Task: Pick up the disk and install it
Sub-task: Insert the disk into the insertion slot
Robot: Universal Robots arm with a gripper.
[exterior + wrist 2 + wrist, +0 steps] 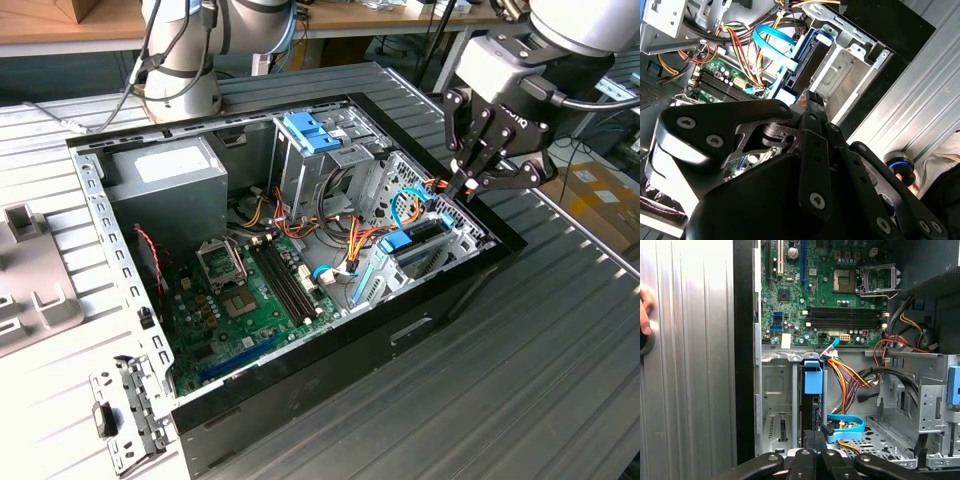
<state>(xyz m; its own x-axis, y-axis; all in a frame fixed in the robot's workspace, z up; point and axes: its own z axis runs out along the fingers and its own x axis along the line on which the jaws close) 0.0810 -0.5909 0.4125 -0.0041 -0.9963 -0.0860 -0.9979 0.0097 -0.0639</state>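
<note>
The gripper (470, 183) hangs over the open computer case (120, 160) at the drive cage (455, 235) on the exterior view's right, its fingers drawn together at the tips. The disk (412, 238) stands on edge in a cage slot, its blue tab (813, 376) showing in the first wrist view. In the exterior view the disk lies toward seven o'clock from the fingertips, just below them. Its long axis runs along the cage slot, from eight to two o'clock. Whether the fingertips touch its end cannot be told.
</note>
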